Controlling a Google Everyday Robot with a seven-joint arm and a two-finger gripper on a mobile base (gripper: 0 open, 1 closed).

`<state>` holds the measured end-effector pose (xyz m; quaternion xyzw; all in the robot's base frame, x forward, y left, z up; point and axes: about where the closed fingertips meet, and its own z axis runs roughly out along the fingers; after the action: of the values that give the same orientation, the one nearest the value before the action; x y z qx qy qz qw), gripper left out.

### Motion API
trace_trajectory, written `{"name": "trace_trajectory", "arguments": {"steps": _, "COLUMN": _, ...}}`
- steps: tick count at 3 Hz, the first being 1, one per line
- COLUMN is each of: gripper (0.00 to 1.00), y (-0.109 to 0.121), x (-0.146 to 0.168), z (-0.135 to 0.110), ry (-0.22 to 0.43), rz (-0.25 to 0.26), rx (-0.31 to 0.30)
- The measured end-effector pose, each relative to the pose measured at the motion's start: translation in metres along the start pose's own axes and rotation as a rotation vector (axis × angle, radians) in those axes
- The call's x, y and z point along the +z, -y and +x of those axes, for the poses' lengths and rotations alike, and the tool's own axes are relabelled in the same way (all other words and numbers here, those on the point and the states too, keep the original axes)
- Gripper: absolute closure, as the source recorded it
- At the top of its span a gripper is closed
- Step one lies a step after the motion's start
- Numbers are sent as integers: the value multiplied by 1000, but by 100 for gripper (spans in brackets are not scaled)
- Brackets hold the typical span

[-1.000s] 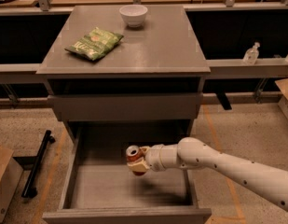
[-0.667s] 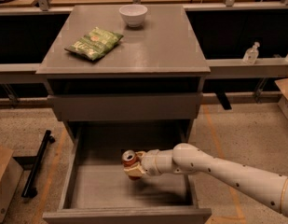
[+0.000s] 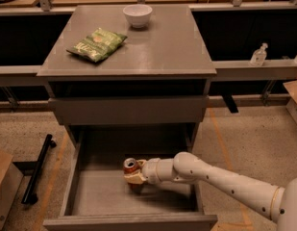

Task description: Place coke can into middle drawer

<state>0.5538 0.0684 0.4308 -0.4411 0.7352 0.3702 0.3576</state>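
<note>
The coke can (image 3: 130, 166), red with a silver top, stands upright inside the open middle drawer (image 3: 102, 191), low over its grey floor near the middle. My gripper (image 3: 133, 178) reaches in from the right on a white arm and is opening at the coke can, its pale fingers (image 3: 135, 179) around the can's lower half. I cannot tell whether the can's base touches the floor. The other grey drawer (image 3: 129, 110) above shows only its flat closed front.
On the cabinet top (image 3: 157, 47) lie a green chip bag (image 3: 96, 44) and a white bowl (image 3: 137, 15). A black bar (image 3: 37, 170) lies on the floor at the left, beside a cardboard box (image 3: 4, 186). A clear bottle (image 3: 258, 55) stands on the right ledge.
My gripper has moved left and down with the coke can, deeper into the drawer and closer to its floor.
</note>
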Motion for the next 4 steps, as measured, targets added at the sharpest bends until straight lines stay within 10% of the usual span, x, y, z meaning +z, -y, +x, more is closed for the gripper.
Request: {"name": "trace_trajectory", "arguments": {"steps": 4, "gripper": 0, "y": 14, "x": 12, "z": -9, "ry": 104, "rz": 13, "rx": 10}}
